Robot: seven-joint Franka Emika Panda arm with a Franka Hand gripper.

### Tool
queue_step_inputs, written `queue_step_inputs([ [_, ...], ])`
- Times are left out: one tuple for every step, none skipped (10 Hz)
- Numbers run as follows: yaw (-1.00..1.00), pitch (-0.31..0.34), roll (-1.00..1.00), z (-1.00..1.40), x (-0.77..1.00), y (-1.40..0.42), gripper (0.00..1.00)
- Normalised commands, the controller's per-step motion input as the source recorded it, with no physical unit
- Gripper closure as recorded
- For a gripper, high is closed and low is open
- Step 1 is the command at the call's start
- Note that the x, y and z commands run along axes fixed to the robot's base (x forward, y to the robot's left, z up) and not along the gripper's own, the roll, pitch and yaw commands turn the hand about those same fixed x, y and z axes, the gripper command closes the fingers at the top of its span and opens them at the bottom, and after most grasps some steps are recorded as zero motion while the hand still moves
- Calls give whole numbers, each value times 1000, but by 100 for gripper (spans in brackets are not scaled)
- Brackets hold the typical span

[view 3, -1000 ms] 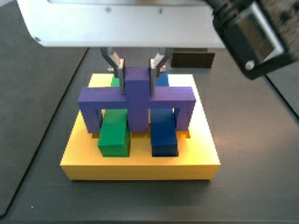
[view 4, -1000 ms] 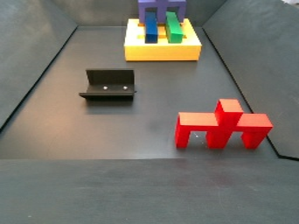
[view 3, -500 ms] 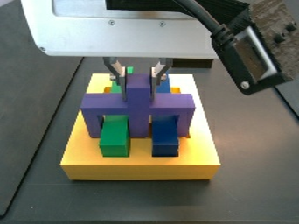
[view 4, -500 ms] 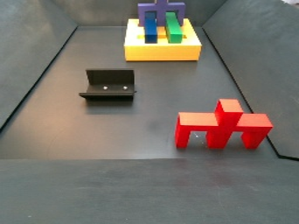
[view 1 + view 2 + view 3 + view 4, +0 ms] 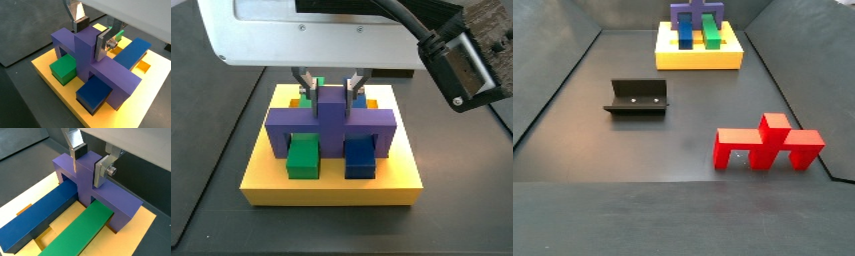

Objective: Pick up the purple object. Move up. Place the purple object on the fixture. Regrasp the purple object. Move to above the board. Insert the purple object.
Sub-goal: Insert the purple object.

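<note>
Purple object seated on the board, hand at its stub.

The hand [image 5: 329, 80] stands over the yellow board [image 5: 331, 186], its silver fingers [image 5: 104, 44] closed against the raised stub of the purple object [image 5: 329, 118], which straddles the green bar [image 5: 302, 157] and blue bar [image 5: 360, 157] (legs down on the board). The board lies by the tabletop's far edge in a side view; the fixture [image 5: 637, 97] and a red piece [image 5: 767, 145] lie well apart.

wrist views close over board [image 5: 47, 70], side views opposite ends
</note>
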Motion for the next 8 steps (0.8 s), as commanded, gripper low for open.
queue_step_inputs([
  [-40, 91, 166, -249, 274, 0, 100],
  [-57, 107, 211, -206, 329, 0, 100],
  [-43, 26, 53, -463, 174, 0, 100],
  [-23, 0, 0, -549, 74, 31, 100],
  [0, 0, -3, -431, 40, 31, 100],
  [0, 0, -13, -189, 3, 0, 100],
  [0, 0, -21, -3, 0, 0, 100],
  [0, 0, 0, 0, 0, 0, 100],
])
